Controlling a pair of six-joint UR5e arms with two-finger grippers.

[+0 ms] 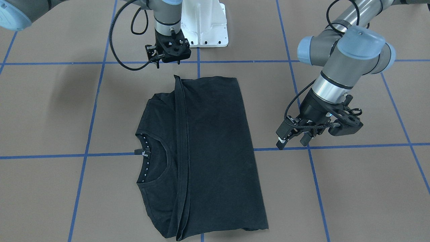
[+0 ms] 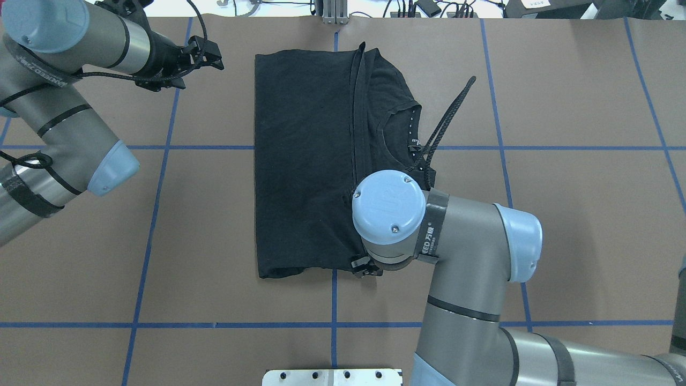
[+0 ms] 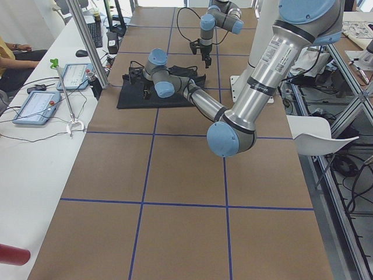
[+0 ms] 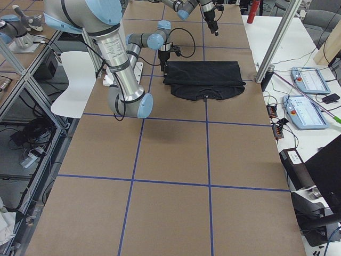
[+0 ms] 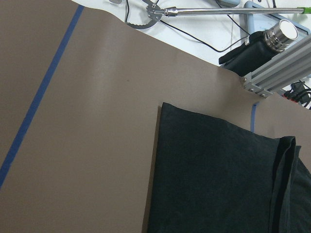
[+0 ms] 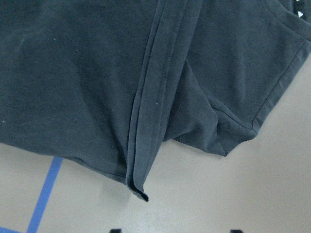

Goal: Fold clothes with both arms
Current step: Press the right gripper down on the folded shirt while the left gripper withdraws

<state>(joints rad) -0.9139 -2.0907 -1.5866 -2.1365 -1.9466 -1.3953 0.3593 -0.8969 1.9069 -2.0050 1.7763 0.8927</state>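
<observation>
The black T-shirt [image 1: 215,141] lies flat on the brown table, only partly folded. Its collar [image 1: 147,158] with white-dotted tape shows beside a long folded edge [image 1: 183,151]. In the overhead view the shirt [image 2: 305,161] sits between both arms. My left gripper [image 1: 291,144] hovers open and empty beside the shirt's plain long side, also seen as the left gripper [image 2: 217,56] off its far corner. My right gripper [image 1: 168,64] stands open just off the shirt's robot-side end. The right wrist view shows the shirt's hem and sleeve [image 6: 97,73] close below.
Blue tape lines [image 1: 352,146] grid the brown table. The white base plate [image 1: 205,23] is bolted behind the right gripper. An aluminium post [image 5: 277,70] and a metal flask [image 5: 284,33] stand at the table's far edge. Control tablets [image 3: 35,105] and a person's arm [image 3: 11,52] are on the side bench.
</observation>
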